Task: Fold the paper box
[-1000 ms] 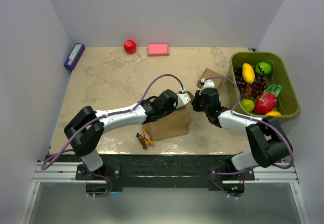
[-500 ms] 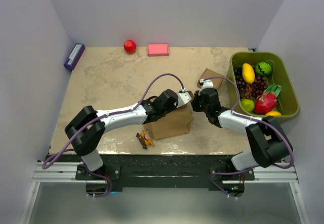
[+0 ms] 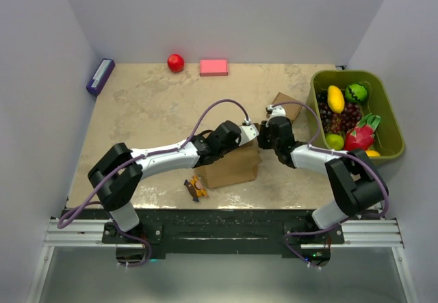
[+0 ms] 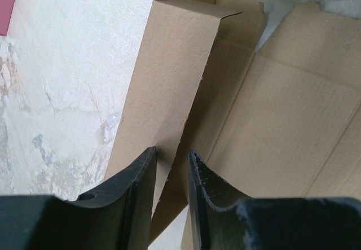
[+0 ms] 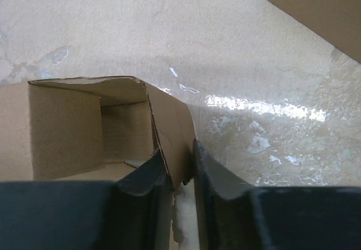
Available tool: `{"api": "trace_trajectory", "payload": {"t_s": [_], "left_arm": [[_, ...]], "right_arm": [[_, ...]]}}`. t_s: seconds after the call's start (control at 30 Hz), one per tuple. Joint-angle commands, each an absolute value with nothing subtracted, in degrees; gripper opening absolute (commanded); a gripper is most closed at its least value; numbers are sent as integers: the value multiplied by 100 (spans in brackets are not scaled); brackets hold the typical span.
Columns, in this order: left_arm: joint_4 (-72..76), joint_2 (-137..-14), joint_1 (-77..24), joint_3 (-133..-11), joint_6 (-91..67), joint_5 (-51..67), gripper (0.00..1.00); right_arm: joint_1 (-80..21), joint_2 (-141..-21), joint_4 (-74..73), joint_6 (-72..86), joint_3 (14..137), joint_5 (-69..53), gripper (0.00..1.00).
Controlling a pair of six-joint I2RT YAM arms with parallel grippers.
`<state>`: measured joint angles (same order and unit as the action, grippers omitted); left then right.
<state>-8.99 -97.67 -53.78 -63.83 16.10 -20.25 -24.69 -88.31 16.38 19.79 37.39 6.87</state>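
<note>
The paper box (image 3: 233,168) is a brown cardboard shape standing partly formed at the near middle of the table, its flaps up. My left gripper (image 3: 250,133) reaches over the box's far right corner. In the left wrist view its jaws (image 4: 172,151) are still closing round an upright flap (image 4: 180,64). My right gripper (image 3: 265,133) meets the same corner from the right. In the right wrist view the right gripper (image 5: 179,151) pinches a curved flap (image 5: 172,126) beside the box's open cavity (image 5: 62,131).
A small squarish cardboard box (image 3: 285,104) lies just behind the grippers. A green bin (image 3: 315,84) of fruit stands at the right edge. A red ball (image 3: 176,62), a pink block (image 3: 213,67) and a purple object (image 3: 100,76) line the back. A small orange-brown item (image 3: 196,188) lies near the front edge.
My right arm has shifted slightly left and towards the back, still at the box's corner. The left arm and the box have hardly moved.
</note>
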Motion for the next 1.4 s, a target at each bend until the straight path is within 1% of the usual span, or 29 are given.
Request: {"api": "trace_trajectory", "payload": {"t_s": [0.0, 0.03, 0.1, 0.23, 0.4, 0.77, 0.9, 0.93, 1.0, 1.03, 1.13, 1.27, 1.37], "left_arm": [[-861, -9879, -5405, -6284, 1529, -1951, 33], [-861, -9888, -5414, -6293, 1529, -1951, 33], [-888, -9896, -5414, -6319, 1512, -1942, 32], [-940, -9923, -5405, -6389, 1477, -1881, 32], [-940, -9940, -5405, -6398, 1459, -1828, 31], [-975, -9984, -5414, -6442, 1398, -1767, 31], [-941, -9810, -5405, -6478, 1266, -1819, 38], [-949, -9756, -5405, -6478, 1240, -1793, 43], [-906, -9564, -5405, -6478, 1161, -1740, 48], [-888, -9510, -5405, -6486, 1143, -1723, 55], [-896, -9256, -5405, -6539, 1055, -1714, 67], [-905, -8852, -5405, -6469, 713, -1863, 69], [-346, -8360, -5440, -5978, 73, -1925, 69]], "right_arm": [[-2452, -8754, 1943, 1855, 4008, 590, 12], [-2452, -8719, 1890, 1872, 4017, 554, 4], [-2470, -8614, 1697, 1881, 4060, 397, 0], [-2496, -8455, 1389, 1995, 4139, 98, 0], [-2750, -8341, 1169, 2057, 4227, 44, 0], [-3208, -8350, 510, 2478, 4579, 272, 0], [-3208, -8402, 413, 2575, 4588, 719, 0], [-3217, -8420, 352, 2540, 4597, 790, 0], [-3208, -8420, 290, 2488, 4623, 870, 0], [-3208, -8411, 229, 2444, 4640, 931, 0], [-3208, -8420, 141, 2347, 4658, 958, 0], [-3208, -8446, 123, 2285, 4693, 984, 0], [-3208, -8490, 141, 2276, 4711, 976, 0]]}}
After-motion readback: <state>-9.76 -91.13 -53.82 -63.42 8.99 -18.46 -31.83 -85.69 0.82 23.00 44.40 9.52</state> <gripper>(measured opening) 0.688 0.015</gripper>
